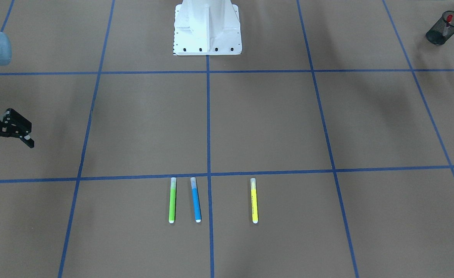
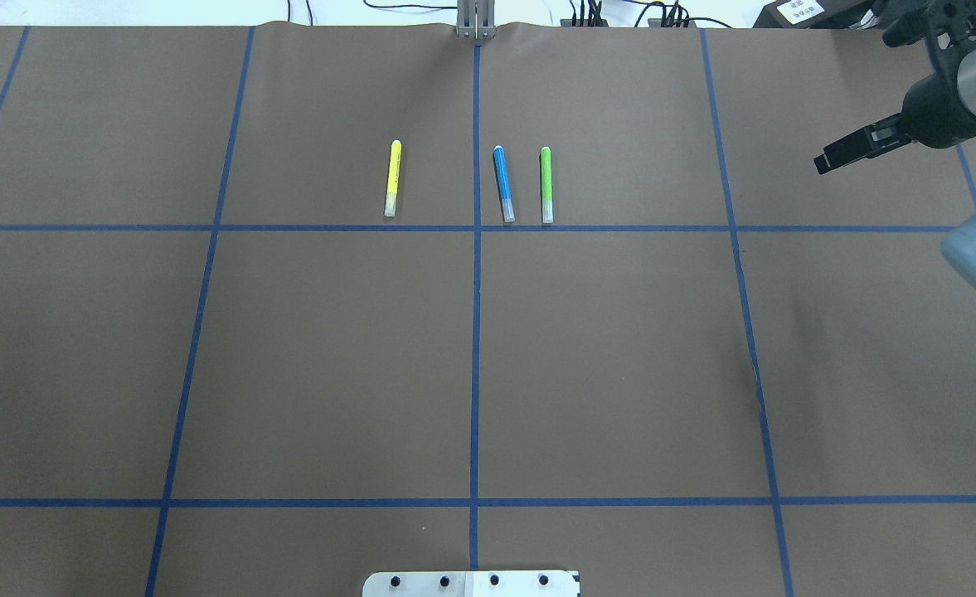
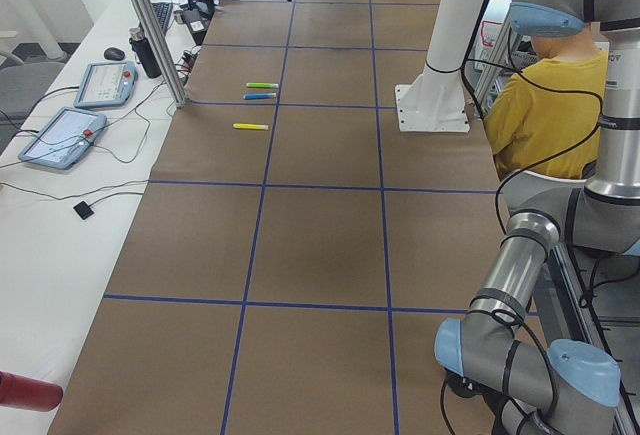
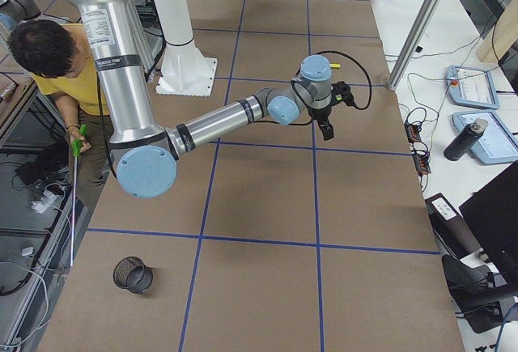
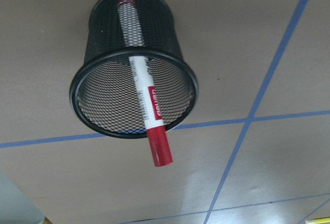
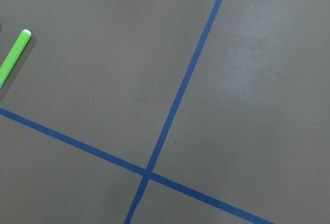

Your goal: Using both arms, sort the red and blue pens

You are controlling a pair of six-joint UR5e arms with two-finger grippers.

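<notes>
The blue pen (image 1: 196,200) (image 2: 502,182) lies flat on the brown table between a green marker (image 1: 172,200) (image 2: 546,184) and a yellow marker (image 1: 254,200) (image 2: 392,178). The red pen (image 5: 149,105) (image 1: 449,19) stands tilted inside a black mesh cup (image 5: 103,64) (image 1: 444,29) on the robot's left side. My right gripper (image 1: 10,151) (image 2: 827,162) hangs open and empty above the table, well to the right of the green marker. In the right wrist view only one end of the green marker (image 6: 13,59) shows. My left gripper shows partly in the left view.
A second, empty mesh cup (image 4: 132,274) stands near the table's right end. The robot's white base (image 1: 207,42) sits at the table's near middle. A person in a yellow shirt (image 3: 545,105) is behind the robot. Tablets and a bottle (image 4: 458,140) lie on the side bench.
</notes>
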